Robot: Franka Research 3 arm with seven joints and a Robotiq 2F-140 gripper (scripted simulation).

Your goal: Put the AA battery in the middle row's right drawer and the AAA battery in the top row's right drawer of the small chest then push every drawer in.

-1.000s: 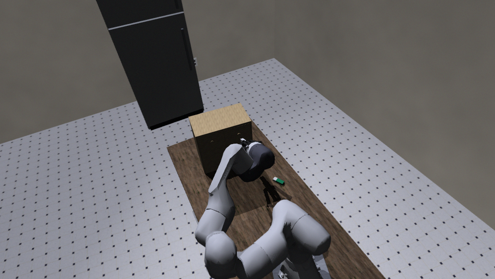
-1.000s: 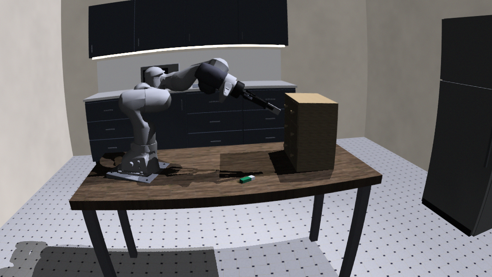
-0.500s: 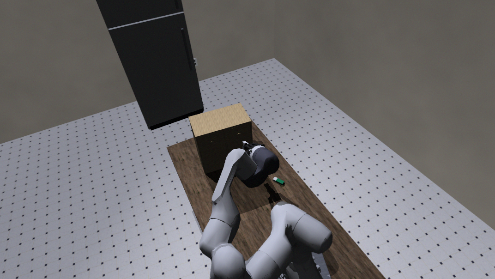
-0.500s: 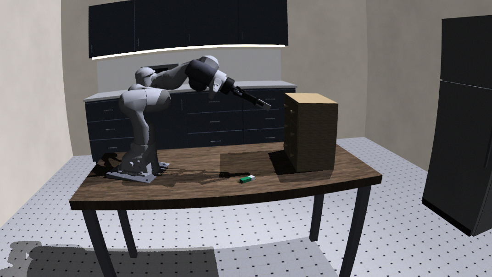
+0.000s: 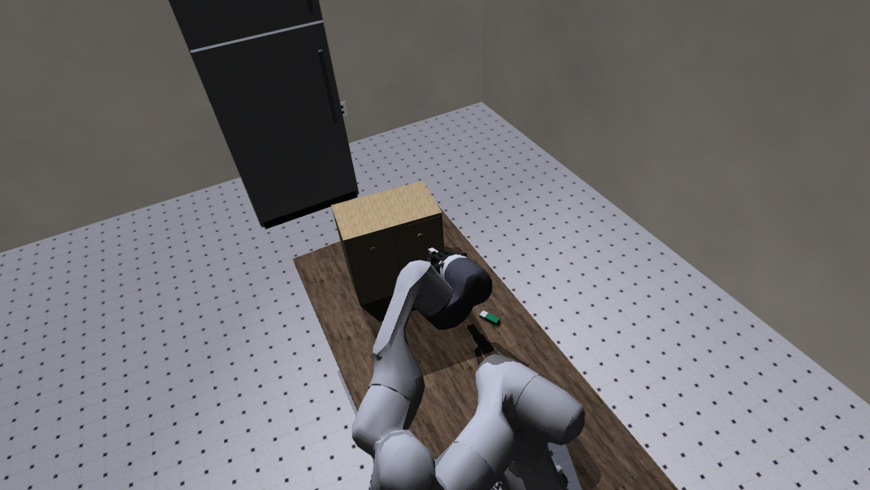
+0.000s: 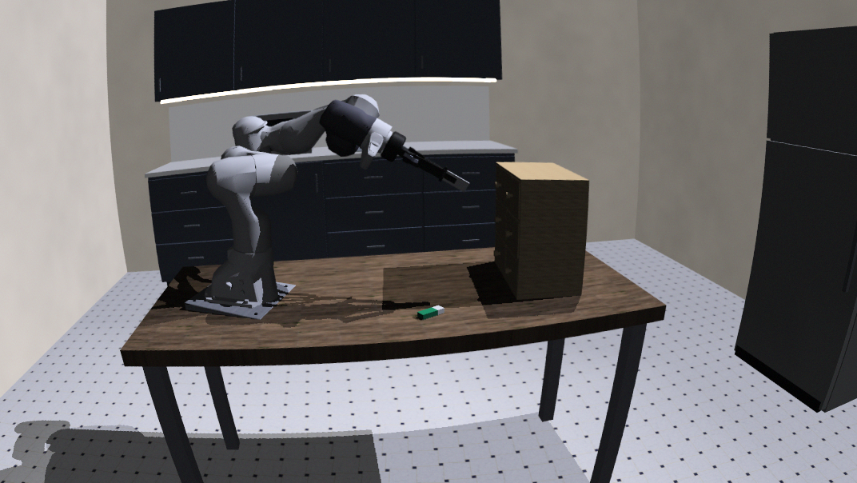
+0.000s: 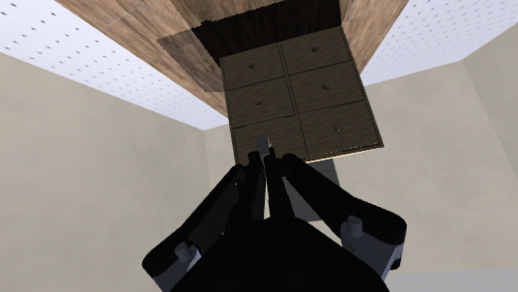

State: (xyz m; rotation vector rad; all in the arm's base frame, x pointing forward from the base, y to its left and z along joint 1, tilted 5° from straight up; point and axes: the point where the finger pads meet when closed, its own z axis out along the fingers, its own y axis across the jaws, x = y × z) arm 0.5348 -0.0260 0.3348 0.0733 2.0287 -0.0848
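Tan-topped, brown-sided wooden chest, 6 drawers w/ round knobs (image 5: 394, 261) (image 6: 550, 233) (image 7: 295, 92): right of exterior frame, on brown wood desk (image 5: 322, 285) (image 6: 336, 336) (image 7: 130, 29). Black claw (image 5: 432, 251) (image 6: 464, 185) (image 7: 264, 144): clenched, nothing held, apart from chest front. Green-and-white block (image 5: 489, 318) (image 6: 430, 312): lower centre, exterior, on desk. Batteries: can't tell.

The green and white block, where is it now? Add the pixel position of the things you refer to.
The green and white block (image 5: 490, 318) (image 6: 430, 312) lies on the table (image 5: 322, 280) (image 6: 336, 336), between the robot's base and the chest (image 5: 386, 209) (image 6: 552, 233), nearer the chest.
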